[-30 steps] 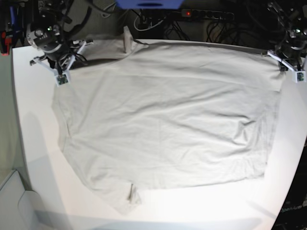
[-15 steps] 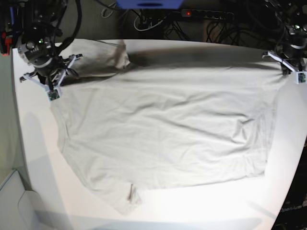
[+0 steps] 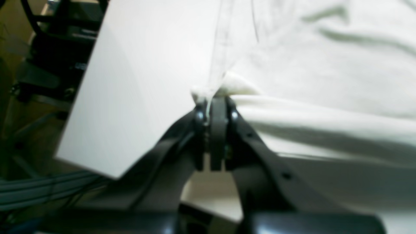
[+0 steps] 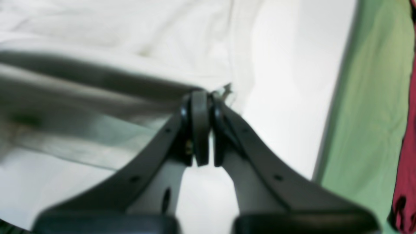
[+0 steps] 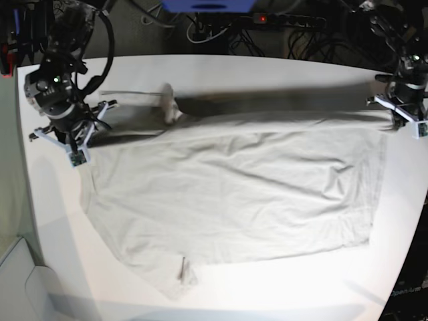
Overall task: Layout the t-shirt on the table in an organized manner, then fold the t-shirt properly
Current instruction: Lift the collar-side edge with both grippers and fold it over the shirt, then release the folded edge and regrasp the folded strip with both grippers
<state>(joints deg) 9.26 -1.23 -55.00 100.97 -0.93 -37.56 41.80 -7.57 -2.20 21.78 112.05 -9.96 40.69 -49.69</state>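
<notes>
The table (image 5: 221, 294) takes up nearly the whole base view, white and glaring, and the shirt (image 5: 234, 194) lies spread across most of it, body flat with a few soft creases and one sleeve reaching the near edge. Its far edge is raised off the surface, casting a dark band of shadow beneath, and hangs between the two arms. The right gripper (image 4: 203, 97), at the left of the base view, has its jaws pinched together on a corner of that edge by the sleeve; the left gripper (image 3: 214, 100), over at the right, is likewise clamped on the cloth at the hem corner, with a small bunch of fabric showing just past its tips. This looks like the first fold in hand — the far long side being lifted to go over the body — rather than more laying out. The next move, as I judge it, calls for both arms to travel toward the near side together at matched height and pace, keeping the edge taut — otherwise the fold line will skew or the middle will sag and wrinkle.
</notes>
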